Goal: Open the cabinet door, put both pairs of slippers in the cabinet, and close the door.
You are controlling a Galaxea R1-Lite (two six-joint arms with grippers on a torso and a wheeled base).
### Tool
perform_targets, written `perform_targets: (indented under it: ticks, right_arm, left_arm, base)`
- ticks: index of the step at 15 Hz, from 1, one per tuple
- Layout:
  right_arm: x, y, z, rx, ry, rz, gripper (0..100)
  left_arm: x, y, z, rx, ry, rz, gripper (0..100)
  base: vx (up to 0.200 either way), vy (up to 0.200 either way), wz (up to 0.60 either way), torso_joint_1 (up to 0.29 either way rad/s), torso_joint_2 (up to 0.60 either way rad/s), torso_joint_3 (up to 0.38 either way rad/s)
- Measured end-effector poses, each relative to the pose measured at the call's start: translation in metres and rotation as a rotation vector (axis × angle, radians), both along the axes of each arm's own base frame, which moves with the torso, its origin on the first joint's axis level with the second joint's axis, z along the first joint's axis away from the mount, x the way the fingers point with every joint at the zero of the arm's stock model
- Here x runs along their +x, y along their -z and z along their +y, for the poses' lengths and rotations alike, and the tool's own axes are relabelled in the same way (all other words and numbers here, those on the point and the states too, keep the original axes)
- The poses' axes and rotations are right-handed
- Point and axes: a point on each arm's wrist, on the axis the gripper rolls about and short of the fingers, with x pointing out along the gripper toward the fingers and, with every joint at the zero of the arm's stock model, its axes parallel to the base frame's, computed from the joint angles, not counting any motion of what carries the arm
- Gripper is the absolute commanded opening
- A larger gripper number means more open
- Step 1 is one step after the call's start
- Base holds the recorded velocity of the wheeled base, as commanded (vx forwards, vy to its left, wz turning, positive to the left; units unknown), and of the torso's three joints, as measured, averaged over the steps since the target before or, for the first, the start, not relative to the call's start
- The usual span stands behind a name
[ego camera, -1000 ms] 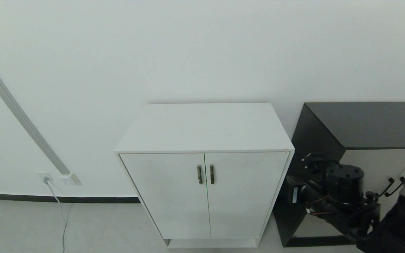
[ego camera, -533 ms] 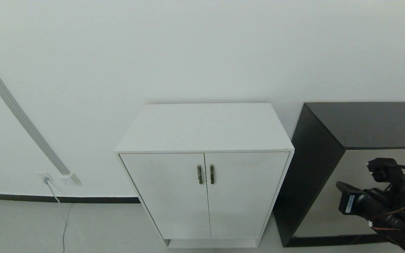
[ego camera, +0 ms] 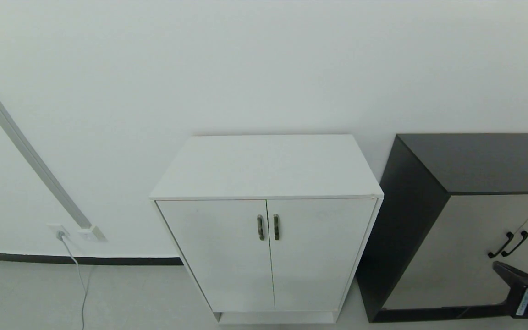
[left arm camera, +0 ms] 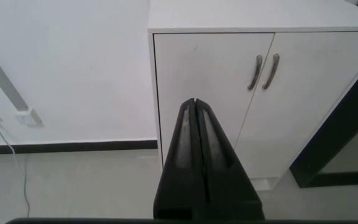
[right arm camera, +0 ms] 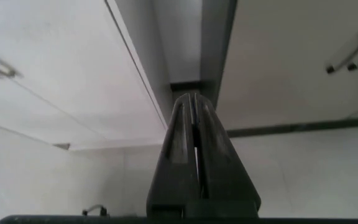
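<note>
Against the far wall the cabinet [ego camera: 264, 167] stands with both doors [ego camera: 218, 256] shut, left pincer [left arm camera: 195, 104] and right pincer [right arm camera: 195, 98] closed and empty, so the task looks either unstarted or finished, since I cannot tell whether the slippers lie inside.

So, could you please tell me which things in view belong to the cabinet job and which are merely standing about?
Part of the job:
- white cabinet, both doors shut
- its door handles
- left end effector, shut
- right end effector, shut

Just there:
- black cabinet
- wall socket
- cable
- wall conduit
</note>
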Motion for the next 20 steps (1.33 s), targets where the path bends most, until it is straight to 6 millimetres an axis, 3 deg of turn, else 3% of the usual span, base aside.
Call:
perform_targets:
  ticks: [8, 14, 20]
  right_arm:
    - [-0.074, 0.017, -0.015, 0.008, -0.148, 0.172, 0]
    - [-0.105, 0.032, -0.022, -0.017, -0.205, 0.224, 0]
    - [-0.117, 0.030, -0.025, -0.056, -0.252, 0.095, 0]
  left_arm:
    - [0.000, 0.000, 0.000, 0.000, 0.000, 0.000, 0]
    - [0.000, 0.000, 0.000, 0.000, 0.000, 0.000, 0]
    - [0.000, 0.000, 0.000, -0.001, -0.001, 0.000, 0]
  base:
    - [0.000, 0.000, 0.00, 0.000, 0.00, 0.000]
    - [0.000, 0.000, 0.00, 0.000, 0.00, 0.000]
    - [0.000, 0.000, 0.00, 0.000, 0.00, 0.000]
